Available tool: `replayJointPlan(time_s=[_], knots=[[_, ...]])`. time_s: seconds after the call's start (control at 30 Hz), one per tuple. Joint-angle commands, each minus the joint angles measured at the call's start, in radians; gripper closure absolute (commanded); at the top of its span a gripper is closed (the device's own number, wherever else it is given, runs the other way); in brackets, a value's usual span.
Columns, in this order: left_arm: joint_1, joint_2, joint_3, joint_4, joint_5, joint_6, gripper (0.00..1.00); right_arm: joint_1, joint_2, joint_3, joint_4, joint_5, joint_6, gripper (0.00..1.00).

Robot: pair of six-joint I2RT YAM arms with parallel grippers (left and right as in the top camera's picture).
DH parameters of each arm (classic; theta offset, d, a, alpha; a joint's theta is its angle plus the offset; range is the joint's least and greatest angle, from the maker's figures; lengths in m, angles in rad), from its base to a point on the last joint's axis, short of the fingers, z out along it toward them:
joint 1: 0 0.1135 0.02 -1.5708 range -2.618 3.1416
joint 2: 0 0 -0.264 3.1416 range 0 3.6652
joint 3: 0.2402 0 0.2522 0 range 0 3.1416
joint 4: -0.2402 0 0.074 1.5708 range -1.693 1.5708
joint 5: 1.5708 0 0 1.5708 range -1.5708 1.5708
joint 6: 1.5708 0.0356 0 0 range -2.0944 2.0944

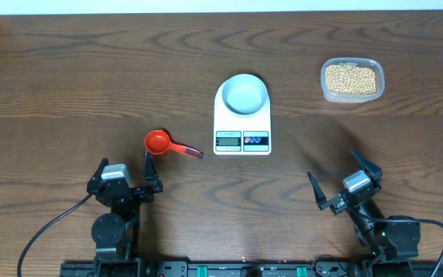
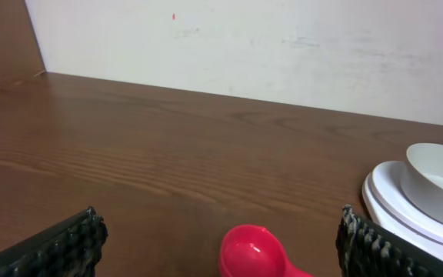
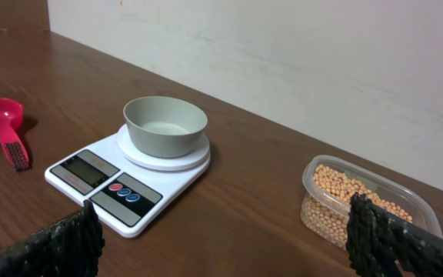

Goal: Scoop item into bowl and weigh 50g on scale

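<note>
On the wooden table (image 1: 91, 69) there are four loose things: one scale, one bowl, one tub and one scoop. The single white scale (image 1: 242, 125) lies near the middle. Its one grey display faces the arms, and three small coloured buttons sit just beside the display. The one pale bowl (image 1: 244, 95) stands upright on the scale's round platform, and nothing shows inside it. To the right and well apart from the scale sits one clear plastic tub (image 1: 352, 98) without a lid. All the beans (image 1: 351, 78) lie inside this tub, too many to count, and none are seen on the table or in the bowl. One red scoop (image 1: 171, 146) lies flat on the table to the left of the scale, close to it but not touching. Its cup points left and its dark-tipped handle points toward the scale. Two arms are at the near edge. The left pincer (image 1: 125, 158) is released with its two fingers spread wide. It grasps nothing and is aimed at the scoop just ahead of it. The right pincer (image 1: 331, 163) is also released and empty, with its two ribbed fingers wide apart. It is angled toward the scale and the tub and is apart from both.
</note>
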Motion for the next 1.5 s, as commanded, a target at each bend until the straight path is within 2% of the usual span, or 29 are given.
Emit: replayJointPlan(time_s=[0.0, 0.27, 0.83, 1.17, 1.27, 1.47], knots=[[0.006, -0.006, 0.053, -0.002, -0.031, -0.013, 0.02, 0.005, -0.005, -0.003, -0.002, -0.006, 0.002, 0.01], [0.006, 0.071, 0.112, -0.002, -0.031, -0.013, 0.02, 0.005, -0.005, -0.003, -0.002, -0.006, 0.002, 0.01], [0.006, 0.404, 0.322, -0.002, -0.031, -0.013, 0.02, 0.005, -0.005, -0.003, -0.002, -0.006, 0.002, 0.01], [0.006, 0.478, 0.404, -0.003, -0.028, -0.015, 0.02, 0.005, -0.005, -0.003, -0.002, -0.006, 0.002, 0.01], [0.006, 0.500, 0.428, -0.009, -0.022, -0.048, 0.02, 0.005, -0.005, -0.003, -0.002, -0.006, 0.002, 0.01], [0.006, 0.555, 0.503, -0.085, -0.019, -0.058, 0.02, 0.005, -0.005, -0.003, -0.002, -0.006, 0.002, 0.01]])
